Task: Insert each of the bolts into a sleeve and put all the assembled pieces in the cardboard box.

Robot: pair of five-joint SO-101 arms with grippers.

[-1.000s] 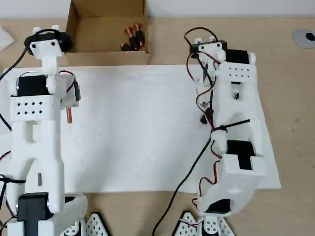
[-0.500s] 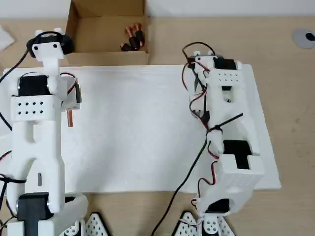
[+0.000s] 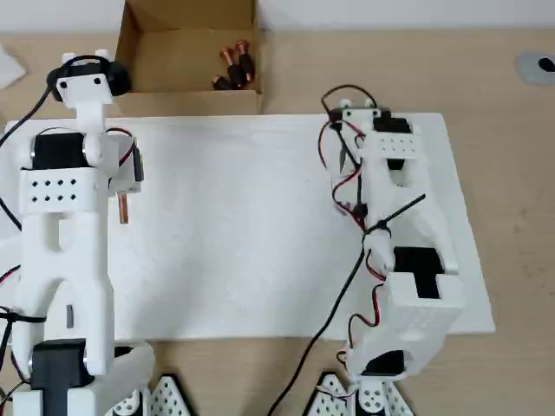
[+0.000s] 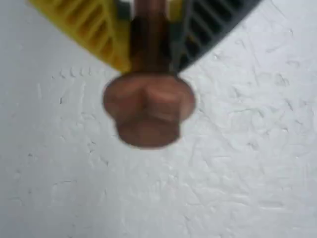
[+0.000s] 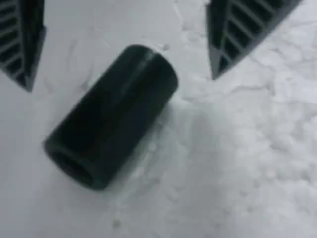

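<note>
My left gripper [image 4: 148, 29] is shut on the shaft of a copper bolt [image 4: 148, 106], whose hex head points down at the white cloth. In the high view that bolt [image 3: 124, 208] hangs beside the left arm, above the cloth's left side. A black sleeve [image 5: 111, 131] lies on its side on the cloth, its open bore toward the camera. My right gripper [image 5: 124, 59] stands open over it, one dark finger [image 5: 22, 39] on each side of the sleeve. The cardboard box [image 3: 191, 102] at the back holds several assembled copper-and-black pieces [image 3: 234, 69].
A white cloth [image 3: 234, 234] covers the table between the arms. The right arm [image 3: 395, 199] stretches over the cloth's right part with red and black wires alongside. A grey round object [image 3: 536, 66] lies at the far right edge.
The right arm's wrist has swung left and drawn in over the sleeve, which still shows from above. The left arm has hardly moved and still holds the bolt.
</note>
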